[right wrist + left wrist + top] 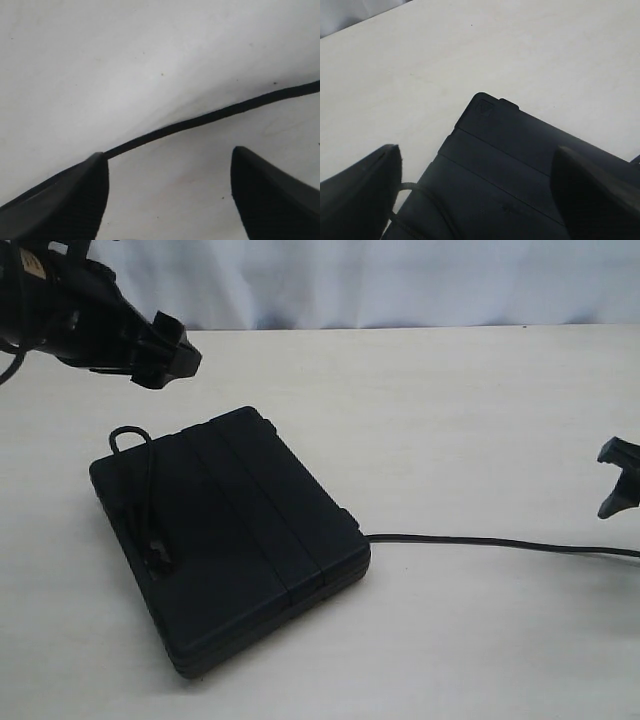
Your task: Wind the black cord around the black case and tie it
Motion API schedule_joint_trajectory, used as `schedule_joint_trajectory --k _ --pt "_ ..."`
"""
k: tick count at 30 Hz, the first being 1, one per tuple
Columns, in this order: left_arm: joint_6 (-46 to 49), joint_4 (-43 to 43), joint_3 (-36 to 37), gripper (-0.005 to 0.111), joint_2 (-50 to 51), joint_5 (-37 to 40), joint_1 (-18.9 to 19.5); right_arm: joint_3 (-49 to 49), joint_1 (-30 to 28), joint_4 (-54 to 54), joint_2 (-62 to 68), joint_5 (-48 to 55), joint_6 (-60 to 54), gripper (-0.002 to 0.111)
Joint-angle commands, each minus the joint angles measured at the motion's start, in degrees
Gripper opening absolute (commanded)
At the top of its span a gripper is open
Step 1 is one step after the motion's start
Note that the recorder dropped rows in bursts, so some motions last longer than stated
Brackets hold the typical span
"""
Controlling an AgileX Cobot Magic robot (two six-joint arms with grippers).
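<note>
Cord (480,540) lies on the case (240,540), trailing right. The right gripper (615,480) hovers open above it, probably to grab it, while the left gripper (172,352) at upper left gapes empty.

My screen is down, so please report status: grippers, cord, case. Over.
Left gripper open, empty, near case. Right gripper open, empty, by cord on table. Cord end on lid, not tied. Nothing in the way.

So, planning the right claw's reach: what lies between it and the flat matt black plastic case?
Exterior view: bare white table, with the thin black braided cord running from case toward right claw.
</note>
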Motion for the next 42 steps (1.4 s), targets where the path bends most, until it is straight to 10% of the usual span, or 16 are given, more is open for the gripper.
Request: schedule_joint_trajectory --k 1,18,25,33,42 --pt "-0.6 -0.8 0.0 0.075 0.0 -1.5 0.0 0.2 -0.4 -0.1 1.2 -0.5 0.9 0.065" --pt "1.8 -0.8 0.0 0.075 0.0 -2.3 0.0 0.2 -0.4 -17.7 1.9 3.1 -50.2 0.065" --pt "4.7 -0.5 0.0 0.075 0.0 -1.7 0.0 0.2 -0.4 -17.3 2.5 -5.4 -52.9 0.065" --pt "4.7 -0.5 0.0 0.075 0.0 -1.4 0.0 -4.1 -0.4 -13.3 4.3 0.1 -11.3 0.065" --pt "4.0 -1.5 0.0 0.075 0.0 -1.1 0.0 -4.8 -0.4 -1.4 4.3 5.4 3.4 0.062"
